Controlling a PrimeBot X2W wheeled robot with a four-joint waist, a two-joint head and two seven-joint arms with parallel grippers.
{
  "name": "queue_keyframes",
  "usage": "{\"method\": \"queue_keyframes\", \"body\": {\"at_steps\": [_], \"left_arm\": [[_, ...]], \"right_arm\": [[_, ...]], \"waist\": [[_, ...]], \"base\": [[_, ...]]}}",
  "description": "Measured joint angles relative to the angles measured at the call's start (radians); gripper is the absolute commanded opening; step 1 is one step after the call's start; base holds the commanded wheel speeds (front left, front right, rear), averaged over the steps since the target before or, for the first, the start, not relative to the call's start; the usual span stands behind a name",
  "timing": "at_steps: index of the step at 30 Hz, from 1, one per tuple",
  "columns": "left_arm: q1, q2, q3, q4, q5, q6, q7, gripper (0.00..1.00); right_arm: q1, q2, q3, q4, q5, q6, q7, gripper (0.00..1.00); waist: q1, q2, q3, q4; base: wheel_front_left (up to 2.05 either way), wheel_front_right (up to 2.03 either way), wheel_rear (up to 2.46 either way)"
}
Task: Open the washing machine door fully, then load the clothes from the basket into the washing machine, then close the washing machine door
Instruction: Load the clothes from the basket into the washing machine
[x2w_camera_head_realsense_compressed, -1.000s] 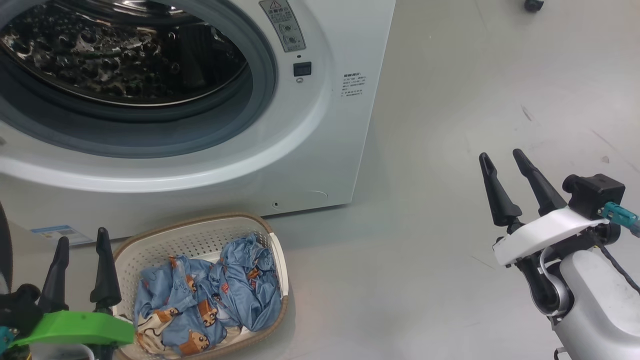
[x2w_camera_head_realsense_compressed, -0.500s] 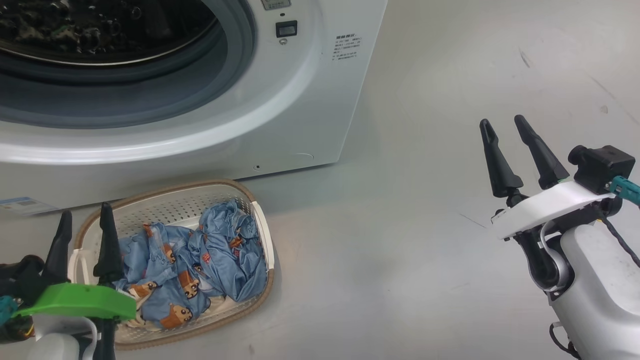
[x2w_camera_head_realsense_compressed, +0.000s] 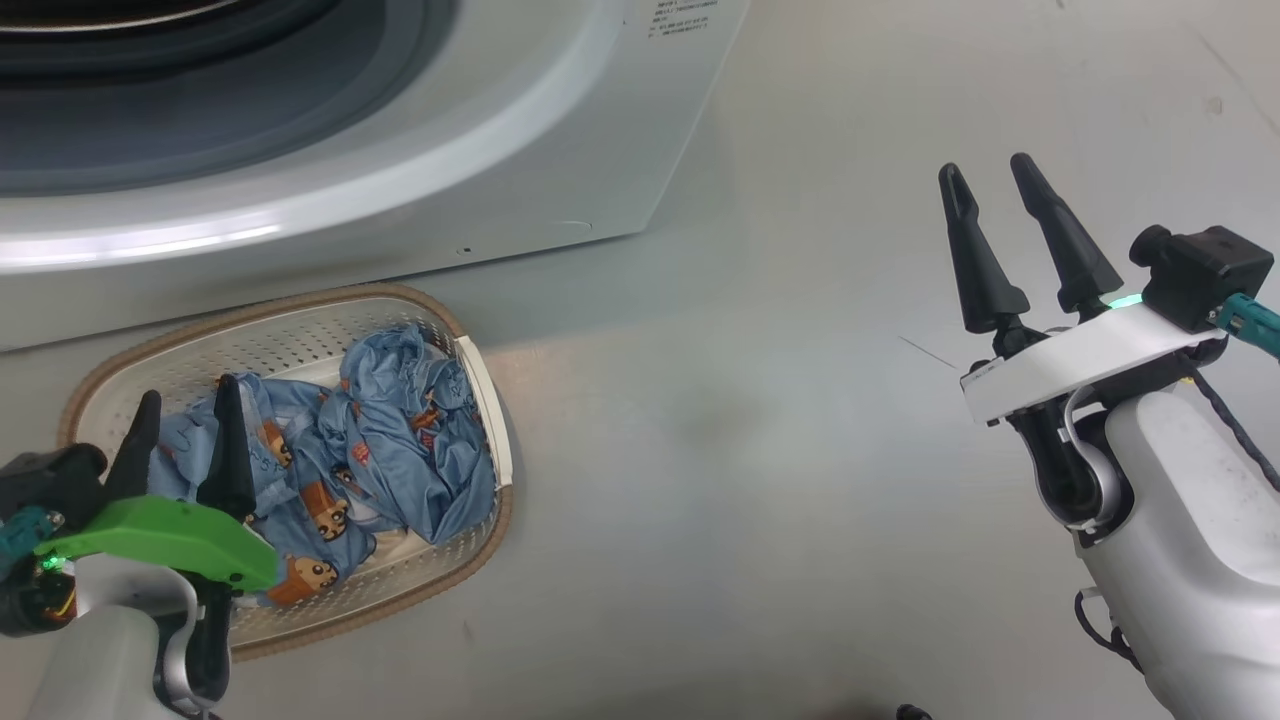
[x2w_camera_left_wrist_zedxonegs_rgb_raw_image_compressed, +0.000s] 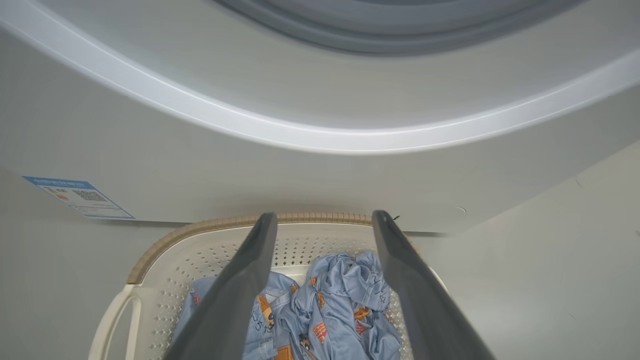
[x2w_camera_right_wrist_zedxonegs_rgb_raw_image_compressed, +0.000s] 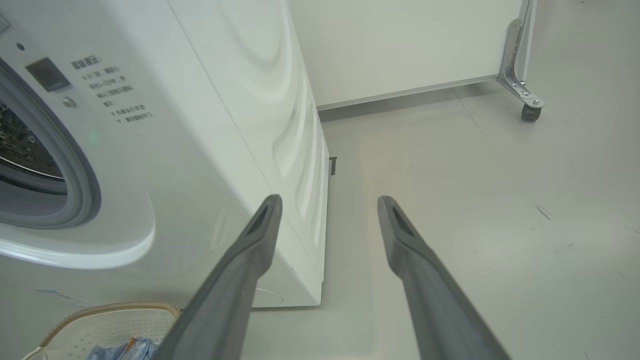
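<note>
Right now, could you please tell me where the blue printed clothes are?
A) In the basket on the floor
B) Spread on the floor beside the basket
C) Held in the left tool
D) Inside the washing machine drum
A: the clothes lie bunched inside the basket, and the open left tool over them grips nothing.

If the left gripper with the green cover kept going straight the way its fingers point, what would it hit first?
Probably the washing machine, on its white front just past the basket. The left gripper hangs open over the clothes. Depth is unclear, so it might clip the basket's far rim first.
</note>
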Motion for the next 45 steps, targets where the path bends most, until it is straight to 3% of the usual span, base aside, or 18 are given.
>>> {"method": "queue_keyframes", "body": {"at_steps": [18,45], "left_arm": [[-0.189,0.019,-0.023,0.257,-0.01,-0.034,0.115,1.0],[-0.41,0.019,-0.045,0.54,-0.026,-0.05,0.209,1.0]], "right_arm": [[-0.089,0.033,-0.006,-0.02,-0.004,0.0,0.0,1.0],[-0.142,0.093,-0.007,-0.029,-0.005,0.0,0.0,1.0]], "waist": [[0.0,0.0,0.194,-0.074],[0.0,0.0,0.359,-0.149]], "base": [[0.0,0.0,0.0],[0.0,0.0,0.0]]}}
